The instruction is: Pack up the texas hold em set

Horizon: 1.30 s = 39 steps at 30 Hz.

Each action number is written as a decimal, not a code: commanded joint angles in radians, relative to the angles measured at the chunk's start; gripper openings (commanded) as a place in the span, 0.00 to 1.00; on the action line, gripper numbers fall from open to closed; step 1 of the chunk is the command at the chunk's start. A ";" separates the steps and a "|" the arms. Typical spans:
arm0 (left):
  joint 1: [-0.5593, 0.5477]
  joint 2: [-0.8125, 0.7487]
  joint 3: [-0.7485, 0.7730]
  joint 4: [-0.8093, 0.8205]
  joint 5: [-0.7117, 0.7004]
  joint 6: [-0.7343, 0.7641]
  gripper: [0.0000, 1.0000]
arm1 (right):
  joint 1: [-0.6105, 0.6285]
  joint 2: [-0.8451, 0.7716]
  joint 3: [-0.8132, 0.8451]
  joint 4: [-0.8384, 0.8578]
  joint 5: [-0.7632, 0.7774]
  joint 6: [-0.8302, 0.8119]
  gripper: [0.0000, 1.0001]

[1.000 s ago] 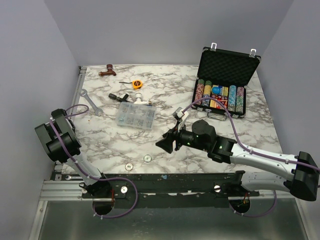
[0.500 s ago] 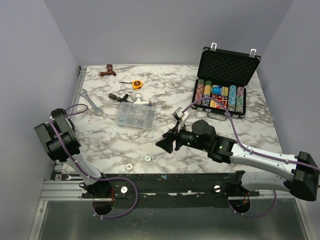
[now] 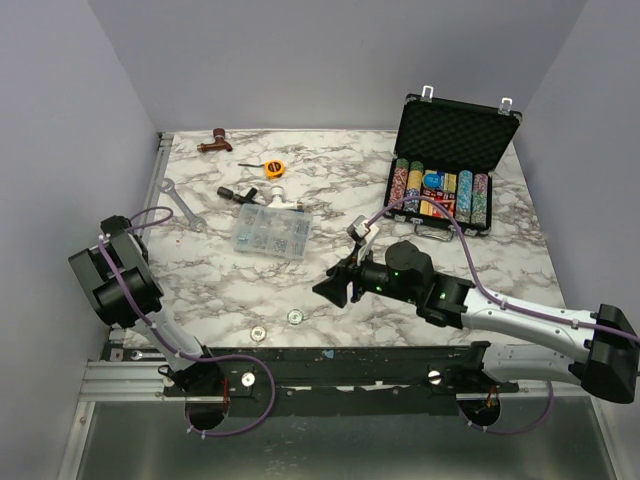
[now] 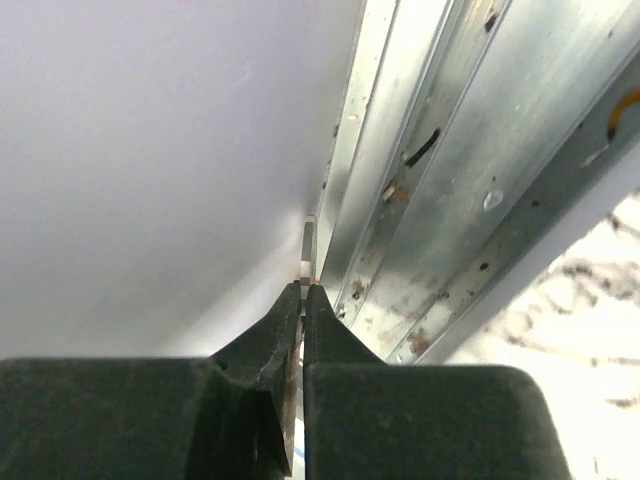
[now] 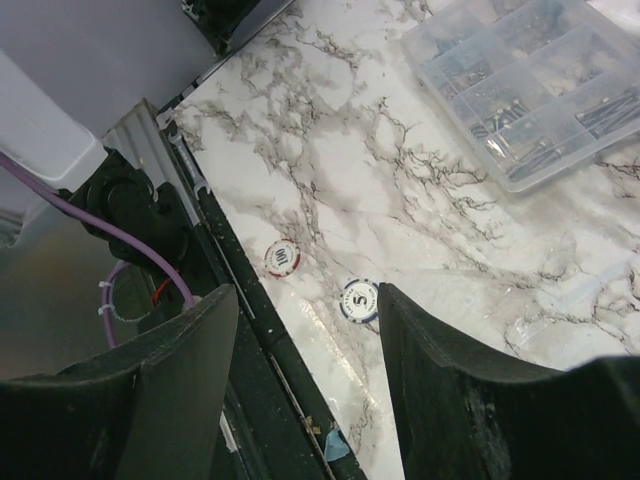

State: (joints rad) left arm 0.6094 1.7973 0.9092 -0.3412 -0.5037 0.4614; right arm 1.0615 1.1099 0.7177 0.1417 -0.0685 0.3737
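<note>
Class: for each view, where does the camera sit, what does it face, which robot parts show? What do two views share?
Top: above and behind, facing down at the table; left arm, right arm show.
Left wrist: on the left arm, facing wall and rail; shut left hand shows.
Right wrist: on the right arm, facing the table's near edge; open right hand shows.
Shared: top and right wrist both show two chips and the parts box.
</note>
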 commanded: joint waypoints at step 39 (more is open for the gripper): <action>-1.052 -0.546 -0.014 0.683 1.191 -1.016 0.00 | -0.435 0.044 0.084 -0.058 -0.386 0.139 0.71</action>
State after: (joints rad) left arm -0.4019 1.2675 0.8825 0.2298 0.5610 -0.3965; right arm 0.6518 1.1198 0.7544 -0.0109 -0.0635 0.4267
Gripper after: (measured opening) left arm 0.006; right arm 0.710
